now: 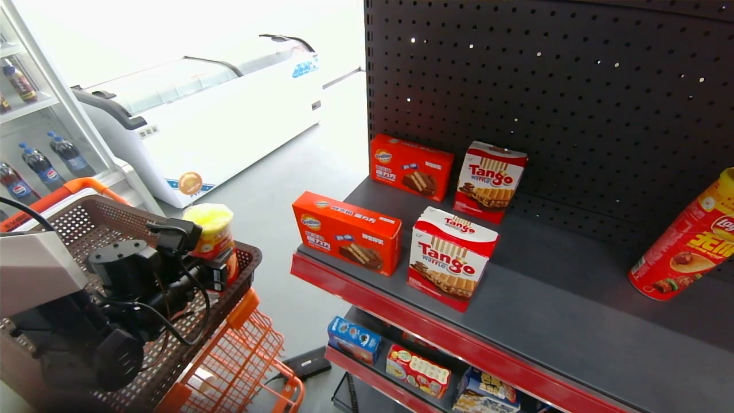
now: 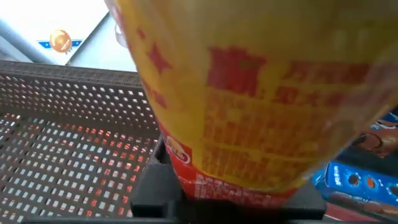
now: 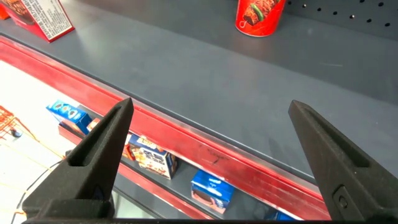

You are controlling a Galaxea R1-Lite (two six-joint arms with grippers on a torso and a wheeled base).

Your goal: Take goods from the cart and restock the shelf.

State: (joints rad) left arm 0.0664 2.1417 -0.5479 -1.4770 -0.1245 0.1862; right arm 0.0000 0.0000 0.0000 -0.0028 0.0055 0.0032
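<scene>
Shelf (image 1: 550,310) deck matt dark grey, front lip glossy red; back panel (image 1: 545,74) at 12 o'clock matt, perforated; wafer boxes (image 1: 347,232) glossy card; crisp tube (image 1: 213,232) glossy; cart basket (image 1: 86,221) at 9 o'clock plastic mesh.

White chest freezer (image 1: 229,126) beside a cooler (image 1: 86,123); its bottles (image 1: 40,166) seemingly cola.

Pale grey floor (image 1: 298,189); white glass-topped chest freezer (image 1: 229,120) beyond; glass-door bottle cooler (image 1: 34,115) at far left; bright glare behind

Glare whites out the room beyond the freezer (image 1: 218,120)
</scene>
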